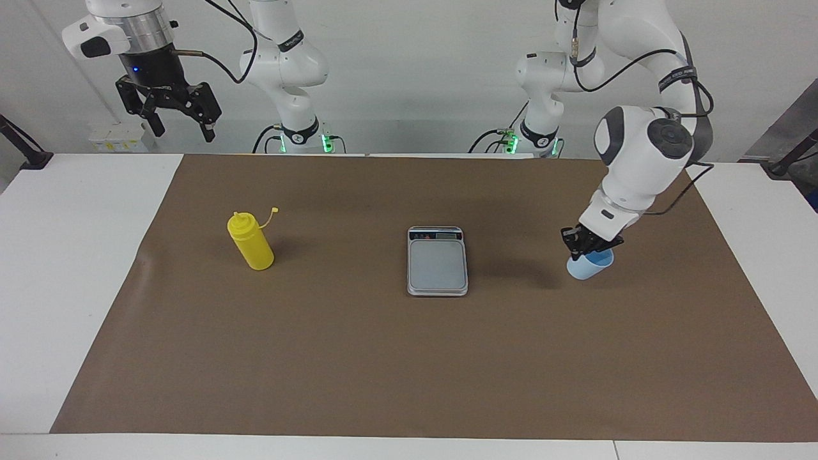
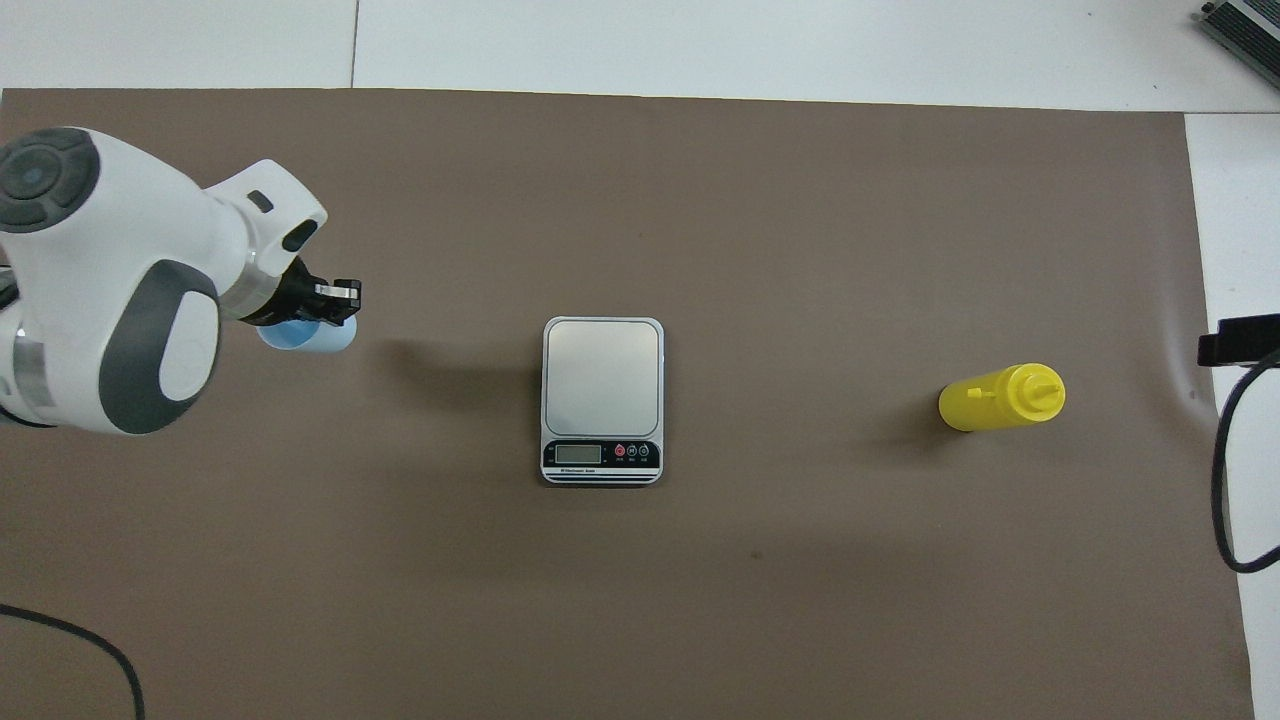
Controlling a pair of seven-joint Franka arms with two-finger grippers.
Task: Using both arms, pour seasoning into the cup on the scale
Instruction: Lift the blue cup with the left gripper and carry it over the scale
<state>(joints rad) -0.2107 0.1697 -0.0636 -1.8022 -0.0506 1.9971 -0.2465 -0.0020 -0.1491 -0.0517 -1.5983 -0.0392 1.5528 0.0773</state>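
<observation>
The right end effector hangs wide open above the surface's edge, waiting. The yellow squeeze bottle stands on the brown mat, the scale mid-mat. The left end effector pinches the light blue cup's rim, the cup tilted over the mat.

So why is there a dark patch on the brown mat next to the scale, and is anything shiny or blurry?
Facing view: the dark patch beside the scale is a soft shadow under the raised cup in the left gripper. Overhead view: the same shadow lies between cup and scale; the weighing plate has a pale sheen. Both views look sharp.
</observation>
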